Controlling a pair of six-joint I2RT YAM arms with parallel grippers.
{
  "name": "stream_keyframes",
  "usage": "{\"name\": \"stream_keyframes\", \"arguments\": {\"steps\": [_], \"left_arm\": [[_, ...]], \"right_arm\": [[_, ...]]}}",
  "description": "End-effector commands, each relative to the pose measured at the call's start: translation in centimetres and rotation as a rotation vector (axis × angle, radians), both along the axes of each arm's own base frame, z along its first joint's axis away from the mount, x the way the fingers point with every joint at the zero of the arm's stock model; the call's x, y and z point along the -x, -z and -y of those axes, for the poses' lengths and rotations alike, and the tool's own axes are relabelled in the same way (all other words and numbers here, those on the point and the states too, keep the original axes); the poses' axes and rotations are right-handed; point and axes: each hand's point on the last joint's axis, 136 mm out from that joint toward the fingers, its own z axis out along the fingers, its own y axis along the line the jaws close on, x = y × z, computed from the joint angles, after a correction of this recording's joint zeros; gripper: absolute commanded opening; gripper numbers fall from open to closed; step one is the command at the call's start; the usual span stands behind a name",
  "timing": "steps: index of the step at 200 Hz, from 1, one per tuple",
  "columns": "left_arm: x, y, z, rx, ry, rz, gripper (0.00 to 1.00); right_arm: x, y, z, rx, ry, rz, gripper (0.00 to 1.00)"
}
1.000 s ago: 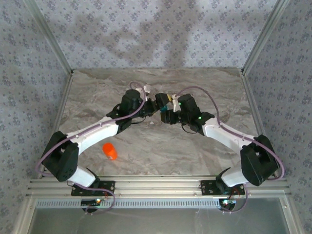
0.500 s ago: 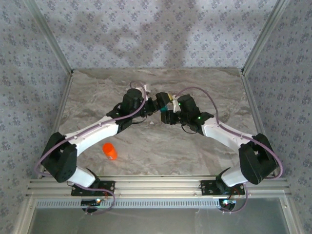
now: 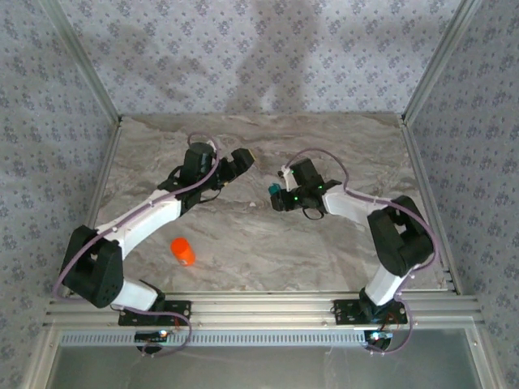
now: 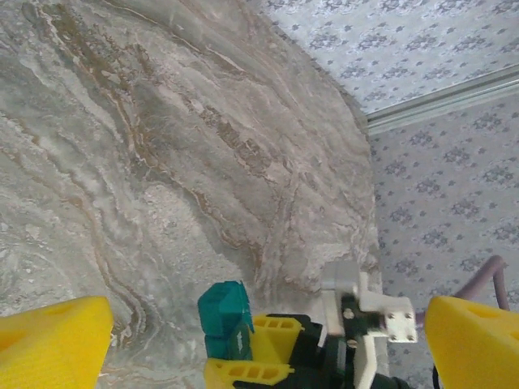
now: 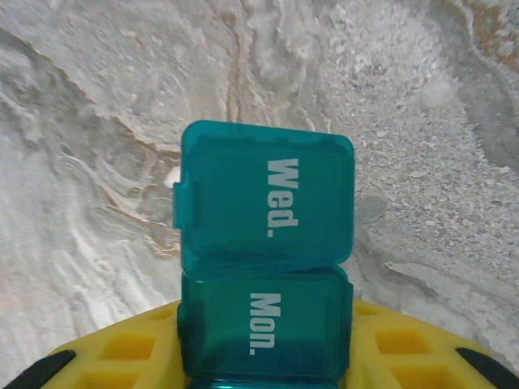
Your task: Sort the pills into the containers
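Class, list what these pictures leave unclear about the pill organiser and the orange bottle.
1. Contents of the pill organiser: right wrist view, teal lids cover them.
2. Its lower end: same view, cut off by the bottom edge and the right gripper.
3. Contents of the orange bottle: top view, too small.

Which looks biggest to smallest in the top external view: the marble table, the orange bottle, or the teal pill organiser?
1. marble table, by far the largest.
2. orange bottle.
3. teal pill organiser, smallest as seen. It is partly hidden in the right gripper, so its full size against the bottle is unsure.
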Motion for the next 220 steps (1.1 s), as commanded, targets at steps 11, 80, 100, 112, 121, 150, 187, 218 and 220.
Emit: {"name": "stream_keyframes", "arguments": {"steps": [11,80,100,112,121,150,187,218,220], "left_arm": [[-0.1,1.6,-0.3,-0.040,0.027,-0.017,0.98],[-0.7,2.1,0.3,-0.027,0.040,-0.032,0.98],[-0.7,1.8,0.4,-0.024,0.042,-0.028,0.98],[-0.7,1.6,0.3,-0.024,0.041,-0.024,0.98],[-0.7,1.6,0.3,-0.023,0.040,-0.022,0.98],[-0.7,1.2,0.5,-0.017,0.041,-0.016,0.98],[-0.8,0.7,0.7,-0.013,0.048,-0.007,0.98],[-0.8,0.5,0.9,-0.019,0.059,-0.001,0.98],[-0.8,0.5,1.0,-0.020,0.061,0.000,0.98]], "right_arm": [[-0.3,1.3,-0.5,0.090,-0.063,0.002,0.23],[1.2,4.9,-0.2,0.268,-0.089,-0.013,0.30],[1.4,5.5,0.0,0.303,-0.092,-0.010,0.34],[1.6,5.6,0.0,0.316,-0.094,-0.009,0.43],[1.6,5.7,0.2,0.331,-0.091,-0.006,0.48],[1.9,5.5,0.8,0.365,-0.083,-0.003,0.58],[2.6,5.4,2.6,0.427,-0.043,-0.011,0.61],[2.8,5.3,4.4,0.472,0.015,-0.031,0.61],[2.8,5.2,4.5,0.474,0.017,-0.032,0.61]]}}
